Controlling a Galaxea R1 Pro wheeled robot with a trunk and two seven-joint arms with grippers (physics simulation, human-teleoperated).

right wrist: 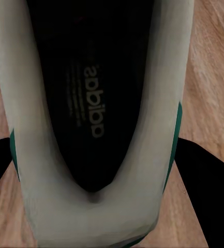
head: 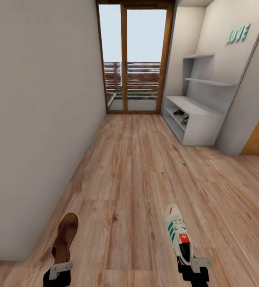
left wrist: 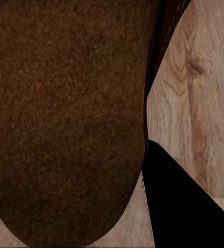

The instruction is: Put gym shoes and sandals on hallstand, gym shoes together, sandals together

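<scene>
A flat brown leather sandal [head: 65,238] is held at its heel end by the left gripper [head: 58,272], and a white gym shoe with green stripes and an orange-red tongue patch [head: 178,234] is held at its heel by the right gripper [head: 196,268]; both sets of jaws are pinching their loads above the light wood-plank corridor floor [head: 137,175]. One dark shoe and one gym shoe [head: 184,118] are seen already lying on an open shelf of the pale grey hallstand [head: 203,125], well ahead to the right. The task is judged about half done: the carried pair is yet to be delivered and matched to its partners.
</scene>
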